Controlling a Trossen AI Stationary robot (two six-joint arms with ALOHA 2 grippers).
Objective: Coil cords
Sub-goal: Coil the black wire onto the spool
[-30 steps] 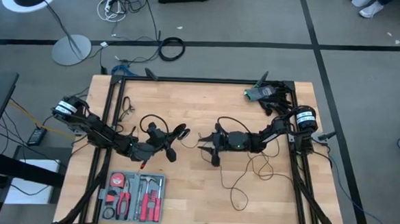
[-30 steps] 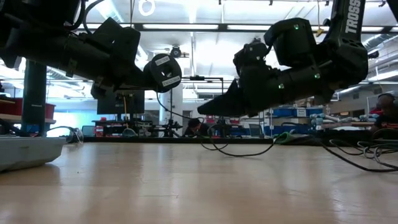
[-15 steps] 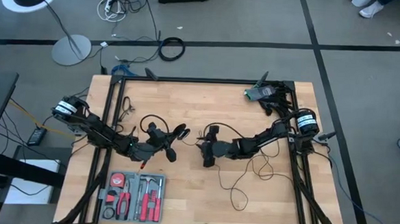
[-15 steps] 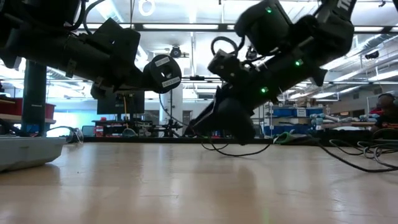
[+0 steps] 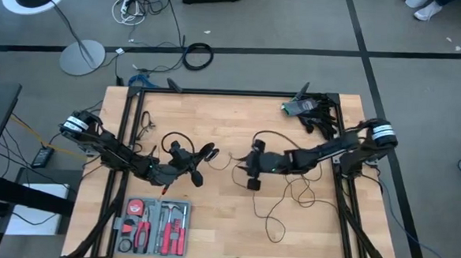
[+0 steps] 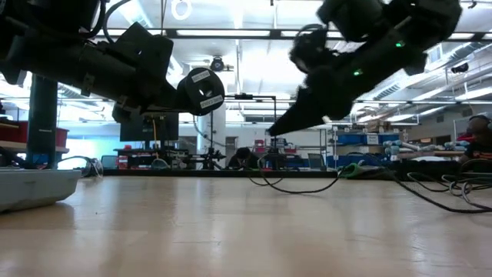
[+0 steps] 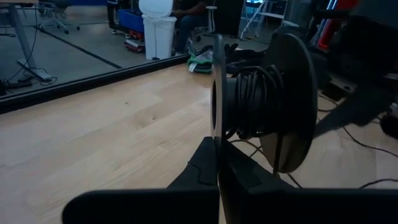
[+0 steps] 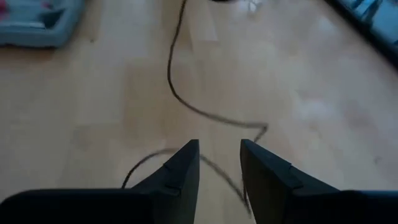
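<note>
Right pincer (image 5: 253, 174) has swung back, fingers parted, empty above cord (image 8: 186, 102); left pincer (image 7: 217, 163) clamped on spool (image 7: 261, 112); winding unfinished.

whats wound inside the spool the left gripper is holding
Black cord is wound round the hub between the spool's two round discs, with strands trailing down to the table. The left gripper is shut on the near disc's edge. The far side of the hub is hidden by the discs.
</note>
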